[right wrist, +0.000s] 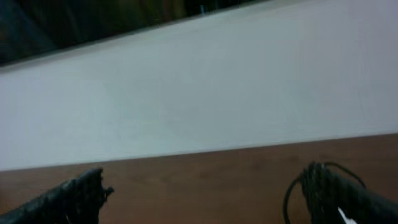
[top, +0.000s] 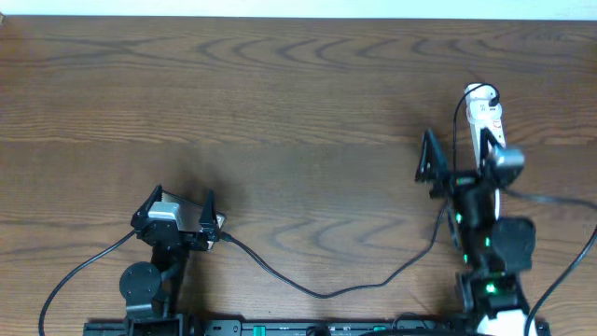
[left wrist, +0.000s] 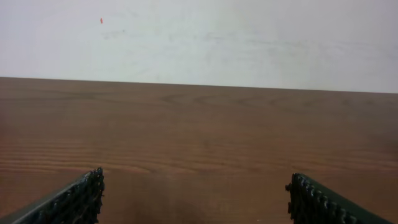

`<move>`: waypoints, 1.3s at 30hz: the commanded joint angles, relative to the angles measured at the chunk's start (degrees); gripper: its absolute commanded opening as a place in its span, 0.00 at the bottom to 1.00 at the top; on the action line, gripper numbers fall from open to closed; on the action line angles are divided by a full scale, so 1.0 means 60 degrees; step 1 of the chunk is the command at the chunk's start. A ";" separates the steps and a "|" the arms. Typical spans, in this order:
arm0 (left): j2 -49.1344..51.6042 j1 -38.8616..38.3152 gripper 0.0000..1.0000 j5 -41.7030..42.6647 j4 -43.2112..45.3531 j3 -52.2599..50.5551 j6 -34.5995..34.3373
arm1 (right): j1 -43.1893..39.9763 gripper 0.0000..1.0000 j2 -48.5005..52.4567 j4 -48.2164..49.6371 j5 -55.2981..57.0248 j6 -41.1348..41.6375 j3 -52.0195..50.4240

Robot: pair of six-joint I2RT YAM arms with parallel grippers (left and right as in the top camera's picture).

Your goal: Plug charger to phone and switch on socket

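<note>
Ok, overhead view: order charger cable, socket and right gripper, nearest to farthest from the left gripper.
1. Charger cable: ends beside the left gripper.
2. Right gripper: far right.
3. Socket: just beyond it, far side.

A brown wooden counter [top: 280, 93] fills nearly the whole overhead view, its grain running in long wavy lines from left to right. A thin pale strip [top: 298, 7] lies along the very top edge of that view. In the left wrist view the counter's far edge meets a plain off-white wall [left wrist: 249, 37], faintly smudged, with a tiny red speck [left wrist: 101, 20] in the upper left. In the right wrist view the pale wall slants across the frame, and a dark band [right wrist: 62, 25] sits above it at upper left, too blurred to identify. The light is soft and even.
</note>
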 commanded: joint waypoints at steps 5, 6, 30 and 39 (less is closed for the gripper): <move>-0.0062 -0.0036 0.93 0.0364 -0.0393 -0.0120 -0.0018 | 0.0036 0.99 -0.2197 0.1169 0.0051 -0.0404 -0.1982; -0.0062 -0.0036 0.93 0.0364 -0.0393 -0.0120 -0.0018 | 0.0036 0.99 -0.2514 0.1188 0.0058 -0.0437 -0.2211; -0.0062 -0.0036 0.93 0.0364 -0.0393 -0.0120 -0.0018 | 0.0025 0.99 -0.6317 -0.4838 0.0583 -0.1508 -0.2346; -0.0062 -0.0036 0.93 0.0364 -0.0393 -0.0120 -0.0018 | -0.0095 0.99 -0.6317 -0.5920 0.0710 -0.2331 -0.2346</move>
